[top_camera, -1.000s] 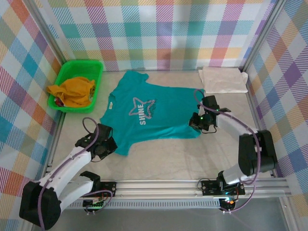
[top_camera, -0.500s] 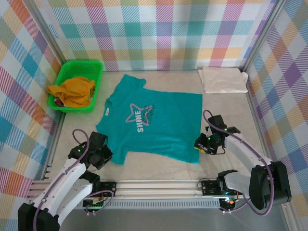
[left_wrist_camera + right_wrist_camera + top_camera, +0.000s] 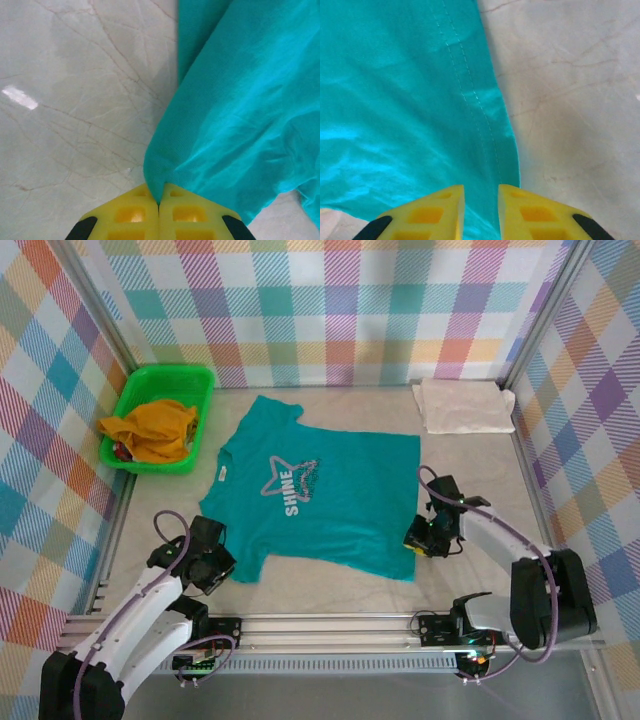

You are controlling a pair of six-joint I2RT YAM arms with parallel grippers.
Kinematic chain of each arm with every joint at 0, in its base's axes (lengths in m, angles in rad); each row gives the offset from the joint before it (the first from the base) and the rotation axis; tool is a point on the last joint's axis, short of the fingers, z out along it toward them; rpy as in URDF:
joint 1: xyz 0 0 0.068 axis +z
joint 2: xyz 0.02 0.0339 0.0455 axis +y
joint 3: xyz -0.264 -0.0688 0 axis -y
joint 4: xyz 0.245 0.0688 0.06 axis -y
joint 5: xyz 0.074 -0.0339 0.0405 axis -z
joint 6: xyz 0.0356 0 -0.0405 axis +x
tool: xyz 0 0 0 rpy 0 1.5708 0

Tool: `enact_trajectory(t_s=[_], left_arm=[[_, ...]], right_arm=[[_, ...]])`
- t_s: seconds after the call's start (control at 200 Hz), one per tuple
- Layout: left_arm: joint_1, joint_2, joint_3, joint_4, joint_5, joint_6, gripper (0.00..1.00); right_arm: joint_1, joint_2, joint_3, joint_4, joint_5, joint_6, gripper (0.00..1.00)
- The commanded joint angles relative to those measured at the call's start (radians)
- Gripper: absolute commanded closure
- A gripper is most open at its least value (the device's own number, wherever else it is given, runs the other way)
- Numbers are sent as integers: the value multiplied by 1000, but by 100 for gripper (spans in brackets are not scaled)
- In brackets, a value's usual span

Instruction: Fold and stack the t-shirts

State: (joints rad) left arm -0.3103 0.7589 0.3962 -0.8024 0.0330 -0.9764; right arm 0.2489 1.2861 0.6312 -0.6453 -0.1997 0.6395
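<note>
Teal t-shirt [image 3: 330, 500] — left gripper [image 3: 159, 202] pinching, right gripper [image 3: 481, 205] parted

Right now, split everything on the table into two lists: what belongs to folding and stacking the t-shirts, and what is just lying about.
Belongs to the job: teal t-shirt, spread out mid-table; cream-white t-shirt, at the far right corner; green basket; mustard cloth inside it.
Lying about: nothing.
</note>
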Motion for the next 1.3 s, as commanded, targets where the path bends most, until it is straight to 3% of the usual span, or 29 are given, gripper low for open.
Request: enact_trajectory(t_s=[0.0, 0.135, 0.43, 0.84, 1.12, 1.3], left_arm=[[10, 11, -23, 31, -6, 1, 100], [10, 5, -32, 38, -13, -4, 100], [11, -16, -28, 59, -10, -9, 100], [11, -81, -80, 219, -28, -37, 100], [11, 45, -6, 377, -36, 36, 100], [11, 188, 102, 386, -51, 110, 100]], right_arm=[[15, 25, 87, 43, 39, -16, 81], [21, 114, 218, 62, 130, -68, 100], [22, 560, 536, 147, 132, -97, 100], [15, 954, 1003, 34, 143, -103, 100], [-17, 1139, 1340, -49, 106, -86, 100], [-17, 1112, 1476, -88, 21, -113, 100]])
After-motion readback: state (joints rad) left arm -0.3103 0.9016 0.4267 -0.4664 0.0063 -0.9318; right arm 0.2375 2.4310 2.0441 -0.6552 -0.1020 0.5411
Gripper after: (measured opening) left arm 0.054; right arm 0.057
